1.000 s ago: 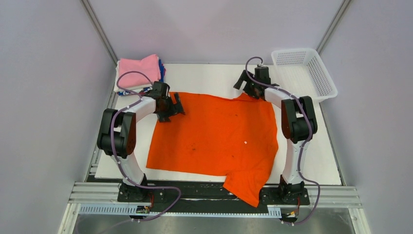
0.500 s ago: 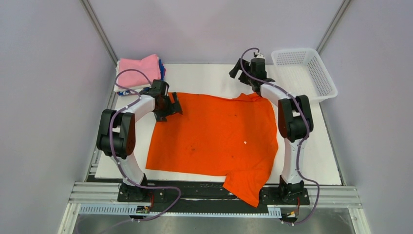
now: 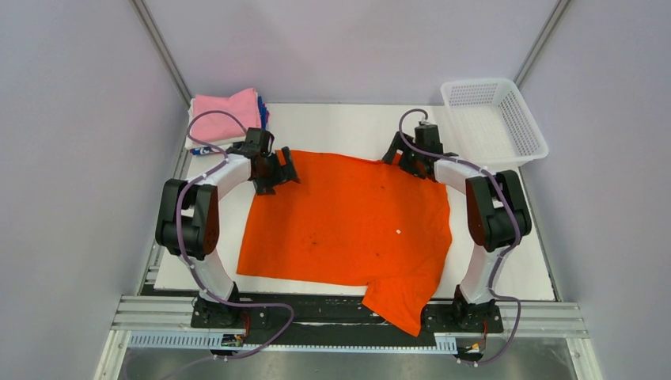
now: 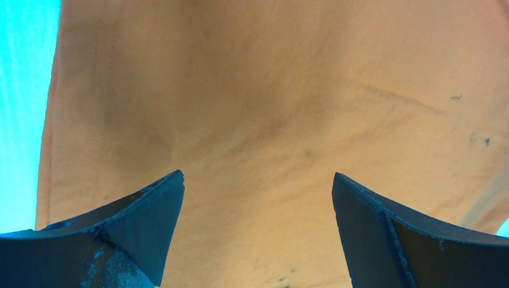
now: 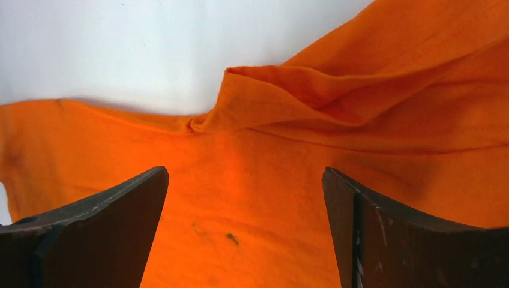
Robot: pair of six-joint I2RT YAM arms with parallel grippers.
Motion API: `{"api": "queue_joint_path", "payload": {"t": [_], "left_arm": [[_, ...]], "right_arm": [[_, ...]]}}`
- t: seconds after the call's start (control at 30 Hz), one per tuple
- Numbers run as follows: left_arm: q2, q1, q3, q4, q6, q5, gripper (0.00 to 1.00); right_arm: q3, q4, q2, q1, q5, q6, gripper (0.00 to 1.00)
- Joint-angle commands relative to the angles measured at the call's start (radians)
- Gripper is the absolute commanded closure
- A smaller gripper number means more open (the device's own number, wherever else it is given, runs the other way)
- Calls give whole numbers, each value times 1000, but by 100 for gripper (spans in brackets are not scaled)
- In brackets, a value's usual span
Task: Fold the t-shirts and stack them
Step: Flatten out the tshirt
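Note:
An orange t-shirt [image 3: 348,218] lies spread on the white table, one sleeve hanging over the near edge. A stack of folded shirts, pink on top [image 3: 228,111], sits at the far left corner. My left gripper [image 3: 286,168] is open over the shirt's far left corner; in the left wrist view [image 4: 258,180] the cloth [image 4: 270,90] fills the space between the jaws. My right gripper [image 3: 405,158] is open over the shirt's far right corner, where the cloth is bunched into a fold [image 5: 288,90]; in the right wrist view [image 5: 245,174] nothing is held.
A white mesh basket [image 3: 494,119] stands at the far right corner. Grey walls close in both sides. Bare white table [image 3: 340,123] shows behind the shirt and to its right.
My right gripper moved toward the back of the table, then came back over the shirt's far right corner. My left gripper stayed over the far left corner.

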Motion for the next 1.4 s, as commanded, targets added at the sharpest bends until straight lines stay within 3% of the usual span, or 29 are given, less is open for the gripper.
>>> {"api": "queue_joint_path", "payload": {"t": [0.0, 0.23, 0.47, 0.77, 1.0, 1.2, 1.37], "left_arm": [[36, 4, 10, -5, 30, -11, 0], [61, 4, -19, -22, 35, -43, 0], [61, 4, -40, -30, 32, -55, 0], [13, 4, -35, -8, 10, -51, 0], [-19, 4, 48, -19, 22, -68, 0], [-3, 4, 85, -13, 2, -89, 0], [84, 4, 190, -47, 1, -122, 0]], "right_arm": [[104, 21, 91, 2, 25, 4, 0], [293, 60, 282, 2, 41, 39, 0], [631, 97, 505, 8, 43, 42, 0], [937, 117, 645, 9, 17, -98, 0], [710, 76, 407, 9, 1, -243, 0], [289, -8, 118, 5, 96, -189, 0], [135, -31, 70, -12, 138, -133, 0]]}}
